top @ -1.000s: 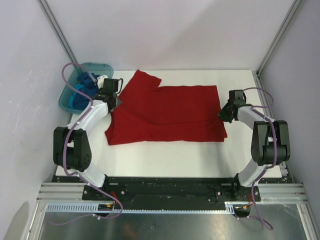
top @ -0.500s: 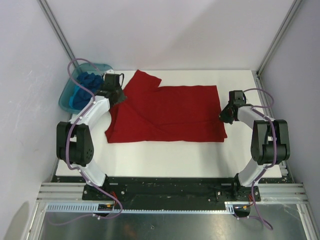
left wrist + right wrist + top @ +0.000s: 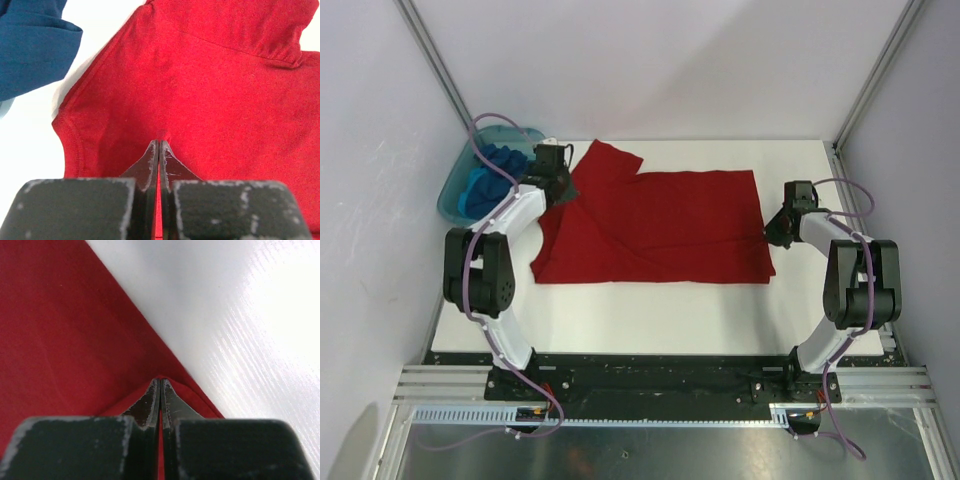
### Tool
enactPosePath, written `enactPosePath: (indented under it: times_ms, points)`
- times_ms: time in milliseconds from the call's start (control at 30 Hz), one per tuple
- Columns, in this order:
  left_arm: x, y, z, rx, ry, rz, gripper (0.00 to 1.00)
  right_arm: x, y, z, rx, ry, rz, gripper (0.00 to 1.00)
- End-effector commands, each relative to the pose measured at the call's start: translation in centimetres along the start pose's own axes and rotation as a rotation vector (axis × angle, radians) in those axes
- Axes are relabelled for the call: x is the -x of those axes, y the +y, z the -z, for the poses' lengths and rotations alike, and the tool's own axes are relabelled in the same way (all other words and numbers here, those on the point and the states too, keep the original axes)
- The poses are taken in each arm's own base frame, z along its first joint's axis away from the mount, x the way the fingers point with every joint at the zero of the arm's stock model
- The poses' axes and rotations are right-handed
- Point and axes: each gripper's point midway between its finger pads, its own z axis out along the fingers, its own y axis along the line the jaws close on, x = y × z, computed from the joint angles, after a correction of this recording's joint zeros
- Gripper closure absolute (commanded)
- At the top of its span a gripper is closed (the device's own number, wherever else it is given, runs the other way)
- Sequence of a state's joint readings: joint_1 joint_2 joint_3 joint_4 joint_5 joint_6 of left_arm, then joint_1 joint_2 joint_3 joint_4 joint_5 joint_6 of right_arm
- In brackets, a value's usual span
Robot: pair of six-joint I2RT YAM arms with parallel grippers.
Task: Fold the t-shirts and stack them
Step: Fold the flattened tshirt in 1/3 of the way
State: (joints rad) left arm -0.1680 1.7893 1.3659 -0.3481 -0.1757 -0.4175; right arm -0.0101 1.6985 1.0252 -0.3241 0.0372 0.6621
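The large red t-shirt (image 3: 660,230) lies spread flat on the white table, one sleeve pointing to the far left. My left gripper (image 3: 562,190) is shut at the shirt's shoulder near the collar; in the left wrist view its tips (image 3: 159,142) pinch a small pucker of the red cloth (image 3: 200,90). My right gripper (image 3: 773,230) is shut on the shirt's right edge; in the right wrist view the hem (image 3: 60,330) rises into a peak around the tips (image 3: 160,381). Blue t-shirts (image 3: 490,170) lie bunched in the tub; one shows in the left wrist view (image 3: 30,45).
The translucent teal plastic tub (image 3: 450,200) stands at the far left of the table, just left of my left arm. White walls and metal frame posts close in the table on three sides. Bare white table (image 3: 650,310) lies in front of the shirt.
My left arm has swung its elbow in and the gripper has moved a little right and away from the tub, over the shirt's shoulder. My right gripper has shifted slightly right.
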Motion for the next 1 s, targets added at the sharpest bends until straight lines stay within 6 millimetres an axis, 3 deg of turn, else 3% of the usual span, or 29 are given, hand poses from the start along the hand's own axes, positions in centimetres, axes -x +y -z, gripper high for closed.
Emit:
enactPosePath:
  times_ms: [0,67,233,300,433,567,667,800,967]
  points:
    - [2.1,-1.9,0.0,-0.066,-0.044,-0.028,0.95,1.8,0.9,0.3,0.022,-0.04,-0.011,1.0]
    - [2.0,-1.9,-0.2,-0.071,-0.037,-0.038,0.87,1.8,1.0,0.3,0.026,-0.036,-0.008,0.97]
    - [2.8,-1.6,1.7,-0.101,-0.053,0.013,0.38,2.7,1.1,1.4,0.046,-0.057,-0.003,0.58]
    - [2.4,-0.8,3.0,-0.094,-0.046,0.054,0.32,2.9,1.0,1.9,0.046,-0.056,-0.003,0.53]
    - [-1.3,1.6,5.2,-0.033,0.006,0.132,0.37,2.2,0.9,2.8,0.034,-0.033,0.011,0.52]
    - [-6.0,4.9,6.6,0.069,0.051,0.201,0.5,-0.3,1.7,3.7,0.022,0.006,0.092,0.53]
    - [-8.7,7.7,7.7,0.156,0.052,0.26,0.56,-1.5,1.1,4.3,-0.008,0.014,0.129,0.56]
    - [-10.3,10.6,9.0,0.215,0.039,0.344,0.59,-3.1,-1.3,4.7,-0.043,0.039,0.111,0.7]
    - [-11.2,12.1,9.3,0.23,0.053,0.392,0.59,-5.4,-3.5,5.1,-0.069,0.06,0.089,0.73]
